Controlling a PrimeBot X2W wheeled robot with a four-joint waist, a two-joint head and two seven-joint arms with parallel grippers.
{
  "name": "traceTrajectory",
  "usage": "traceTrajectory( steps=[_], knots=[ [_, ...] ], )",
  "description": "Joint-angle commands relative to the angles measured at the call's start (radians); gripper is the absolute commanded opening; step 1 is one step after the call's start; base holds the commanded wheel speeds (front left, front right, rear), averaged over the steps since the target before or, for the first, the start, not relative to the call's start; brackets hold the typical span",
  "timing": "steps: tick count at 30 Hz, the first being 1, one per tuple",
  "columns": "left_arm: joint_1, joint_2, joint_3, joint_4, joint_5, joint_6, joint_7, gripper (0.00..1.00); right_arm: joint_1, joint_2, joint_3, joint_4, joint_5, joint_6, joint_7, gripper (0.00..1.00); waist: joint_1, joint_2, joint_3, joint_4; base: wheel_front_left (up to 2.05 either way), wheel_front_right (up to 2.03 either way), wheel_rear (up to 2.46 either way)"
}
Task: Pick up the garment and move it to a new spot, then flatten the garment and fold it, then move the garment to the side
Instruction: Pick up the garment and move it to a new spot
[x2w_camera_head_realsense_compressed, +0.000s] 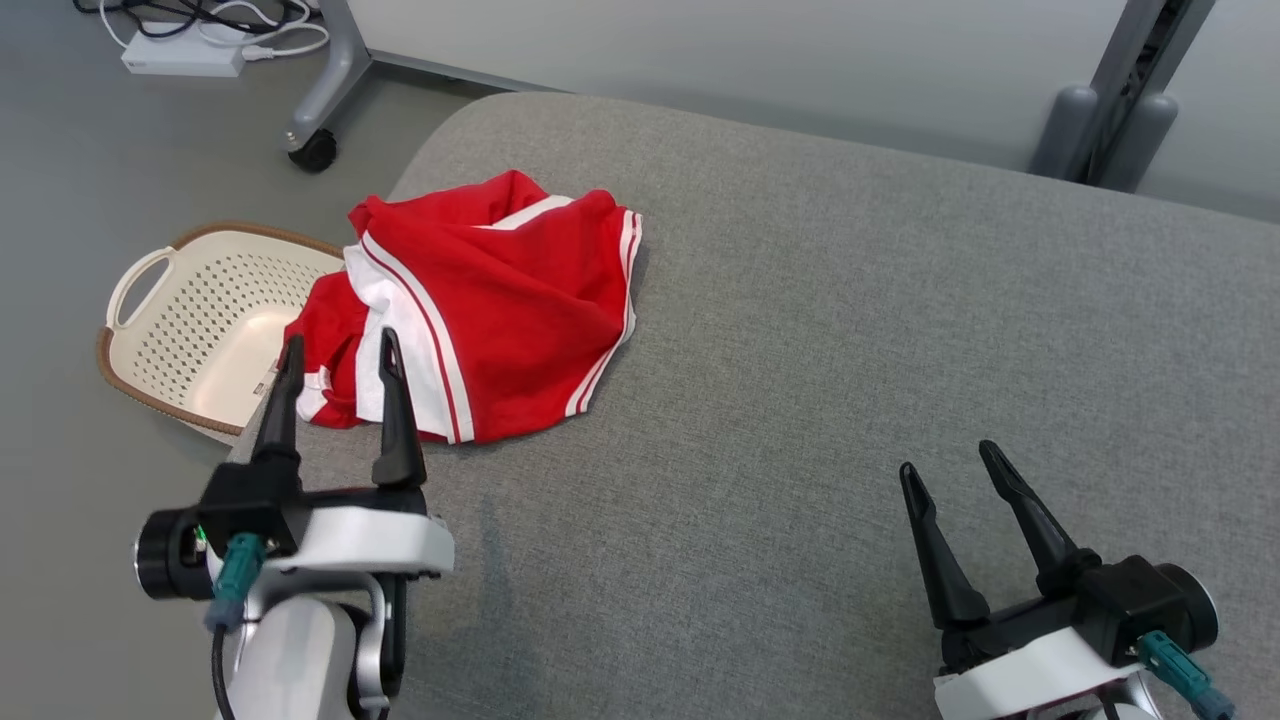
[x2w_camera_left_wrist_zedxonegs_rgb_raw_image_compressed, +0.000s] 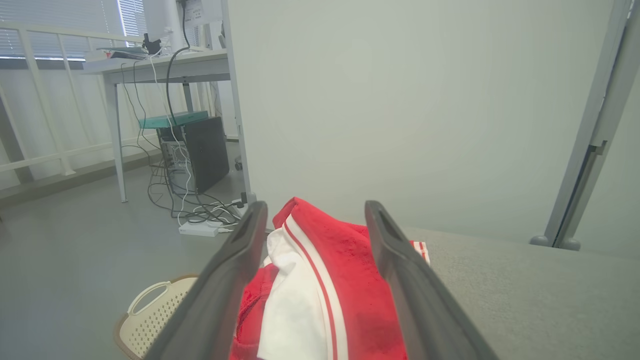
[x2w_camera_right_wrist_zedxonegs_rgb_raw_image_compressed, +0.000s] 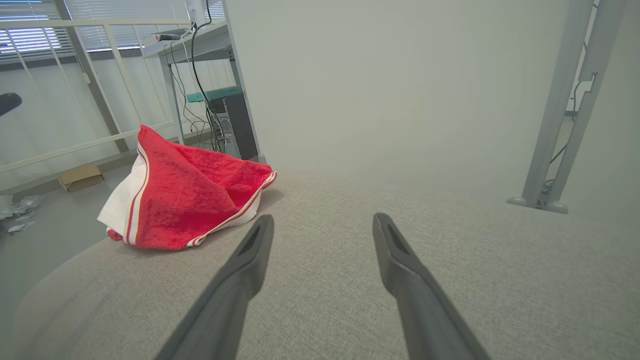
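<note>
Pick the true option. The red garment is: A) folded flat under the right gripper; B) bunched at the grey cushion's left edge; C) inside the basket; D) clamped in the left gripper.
B: the red garment lies bunched on the grey cushion beside the basket, left gripper open.

Bright, even light, faint shadows; wrist views curve at edges and blur the near fingers (x2w_camera_left_wrist_zedxonegs_rgb_raw_image_compressed: 215, 300).

One garment (x2w_camera_head_realsense_compressed: 500, 300), one basket (x2w_camera_head_realsense_compressed: 180, 320), two grippers (x2w_camera_head_realsense_compressed: 340, 338) (x2w_camera_head_realsense_compressed: 946, 457)
</note>
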Motion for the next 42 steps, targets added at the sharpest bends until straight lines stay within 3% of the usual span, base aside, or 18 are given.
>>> traceTrajectory(
  steps=[1,9,15,20,25,32,39,42],
  knots=[
    [-0.065,0.004,0.022,0.03,-0.006,-0.007,-0.005,1.0,-0.021,-0.008,-0.008,-0.002,-0.009,0.001,-0.005,1.0,-0.0001,0.0,0.042,-0.018,0.0,0.0,0.0],
    [-0.269,0.004,0.113,0.178,-0.046,-0.008,-0.005,1.0,-0.07,-0.008,0.0,-0.003,-0.028,0.001,-0.005,1.0,-0.0001,0.0,0.113,-0.07,0.0,0.0,0.0],
    [-0.395,0.009,0.13,0.375,-0.078,-0.018,0.005,1.0,-0.076,-0.011,-0.005,-0.005,-0.021,0.001,-0.005,1.0,-0.0001,0.0,0.14,-0.084,0.0,0.0,0.0],
    [-0.521,0.033,0.122,0.568,-0.063,0.009,0.074,1.0,-0.088,-0.016,0.003,-0.001,-0.02,0.001,-0.006,1.0,-0.0001,0.0,0.161,-0.09,0.0,0.0,0.0],
    [-0.613,0.036,0.126,0.716,-0.091,0.001,0.141,1.0,-0.101,-0.014,0.017,0.005,-0.013,0.001,-0.006,1.0,-0.0001,0.0,0.176,-0.09,0.0,0.0,0.0],
    [-0.687,0.021,0.132,0.884,-0.164,-0.063,0.29,1.0,-0.114,-0.012,0.027,0.013,0.0,0.001,-0.006,1.0,-0.0001,0.0,0.182,-0.093,0.0,0.0,0.0],
    [-0.69,0.021,0.122,0.978,-0.194,-0.129,0.349,1.0,-0.129,-0.009,0.028,0.016,0.017,0.001,-0.005,1.0,-0.0001,0.0,0.184,-0.099,0.0,0.0,0.0],
    [-0.686,0.022,0.115,0.995,-0.193,-0.138,0.329,1.0,-0.128,-0.008,0.025,0.019,0.017,0.001,-0.005,1.0,-0.0001,0.0,0.181,-0.101,0.0,0.0,0.0]
  ],
)
